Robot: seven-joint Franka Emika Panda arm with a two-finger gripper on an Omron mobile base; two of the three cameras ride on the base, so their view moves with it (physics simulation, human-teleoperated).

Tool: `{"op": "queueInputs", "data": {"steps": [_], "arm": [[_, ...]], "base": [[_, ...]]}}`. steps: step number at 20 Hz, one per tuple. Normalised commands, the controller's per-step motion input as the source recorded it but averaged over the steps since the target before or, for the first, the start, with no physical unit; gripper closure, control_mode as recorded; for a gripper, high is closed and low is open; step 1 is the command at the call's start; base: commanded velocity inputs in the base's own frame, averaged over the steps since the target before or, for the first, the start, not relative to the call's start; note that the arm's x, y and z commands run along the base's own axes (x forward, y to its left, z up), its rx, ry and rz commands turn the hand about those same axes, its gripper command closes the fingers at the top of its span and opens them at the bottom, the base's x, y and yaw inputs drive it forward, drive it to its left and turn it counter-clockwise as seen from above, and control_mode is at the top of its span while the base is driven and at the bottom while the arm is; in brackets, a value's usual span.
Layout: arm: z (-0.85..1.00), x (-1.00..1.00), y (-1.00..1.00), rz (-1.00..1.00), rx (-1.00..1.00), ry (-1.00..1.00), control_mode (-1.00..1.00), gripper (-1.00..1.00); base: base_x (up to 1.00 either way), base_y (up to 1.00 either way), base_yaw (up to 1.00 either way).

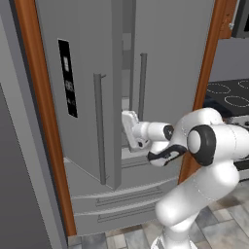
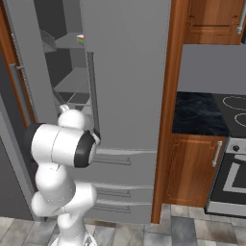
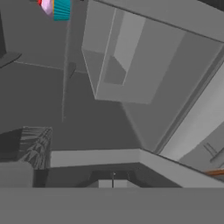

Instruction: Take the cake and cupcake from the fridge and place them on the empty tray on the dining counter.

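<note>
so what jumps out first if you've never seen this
The white arm's claw reaches into the gap of the grey fridge, whose left door stands ajar. Inside, the rainbow cake sits on an upper shelf, and the pink, teal-wrapped cupcake shows at the hand view's top.

Grey fridge (image 1: 87, 58), rainbow-striped cake (image 2: 80, 40), pink-and-teal cupcake (image 3: 57, 8), white arm (image 1: 204, 160)

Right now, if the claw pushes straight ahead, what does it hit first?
Probably the grey inner side of the tall grey French-door fridge's left door; depth is unclear. The shut claw points well below the pink-frosted, teal-wrapped cupcake.
</note>
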Motion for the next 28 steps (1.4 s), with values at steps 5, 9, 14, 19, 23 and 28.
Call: {"op": "queueInputs", "data": {"steps": [5,9,14,19,23,28], "arm": [[0.55,0.72,-0.3,0.18,0.26,0.07,-1.0,1.0],[0.47,0.61,-0.05,0.21,0.23,0.08,-1.0,1.0],[0.65,0.06,0.58,0.35,0.05,0.11,-1.0,1.0],[0.76,-0.07,1.0,0.48,-0.01,0.28,-1.0,1.0],[0.75,0.04,1.0,0.48,0.0,0.41,-1.0,1.0],[0.79,0.39,1.0,0.32,-0.02,0.44,-1.0,1.0]], "base": [[0.0,0.0,0.0],[0.0,0.0,0.0],[0.0,0.0,0.0],[0.0,0.0,0.0],[0.0,0.0,0.0],[0.0,0.0,0.0]]}}
